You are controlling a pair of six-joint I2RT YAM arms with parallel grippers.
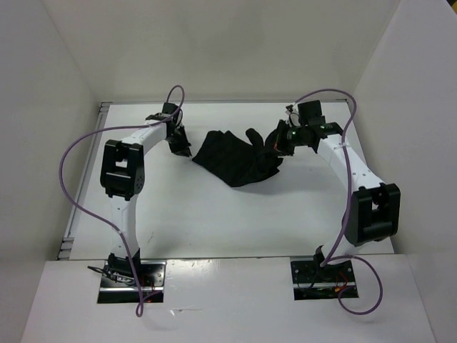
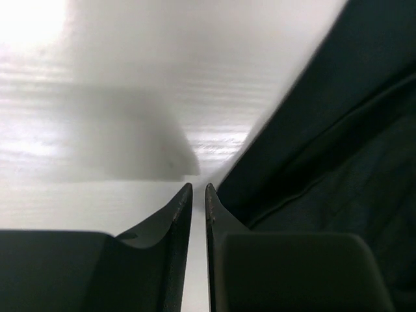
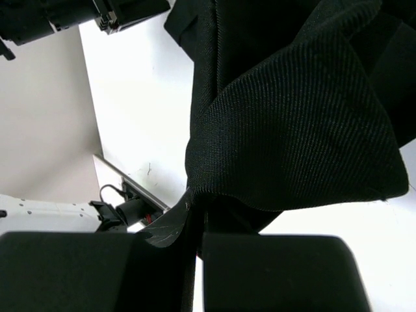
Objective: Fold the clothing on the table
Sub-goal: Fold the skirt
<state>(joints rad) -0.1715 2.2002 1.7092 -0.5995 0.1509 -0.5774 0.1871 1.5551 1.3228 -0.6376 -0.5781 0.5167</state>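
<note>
Far left, a looping purple cable (image 1: 71, 153) runs along the white-and-black left arm (image 1: 125, 171). The arm reaches up the flat, smooth white table (image 1: 214, 221), which has plain white walls (image 1: 43, 107) around it.

The black two-finger left gripper (image 1: 180, 143) sits low at the left edge of the cloth. On its wrist cam the two dark tapered fingers (image 2: 175, 218) are almost together, with only a thin slit between the tips. White tabletop shows through the slit and nothing is in it. So it's barely open and holding nothing. The fabric edge lies right beside the right-hand finger, but I can't say whether they actually touch.

In the middle is the plain black soft fabric clothing (image 1: 232, 158). It's a rumpled, lopsided heap in the far half of the table, spread between the two grippers. Its left part lies flattish and the right side is bunched up. Close up the weave is finely ribbed, with a hemmed edge curving around a big draped fold (image 3: 292, 117).

The black right gripper (image 1: 275, 146) is clamped on that bunched right end. Its wrist cam shows the fingers pressed together with a gathered pinch of the ribbed fabric between them.

On the right, the right arm (image 1: 357, 179) curves back with its own purple cable (image 1: 348, 114).
</note>
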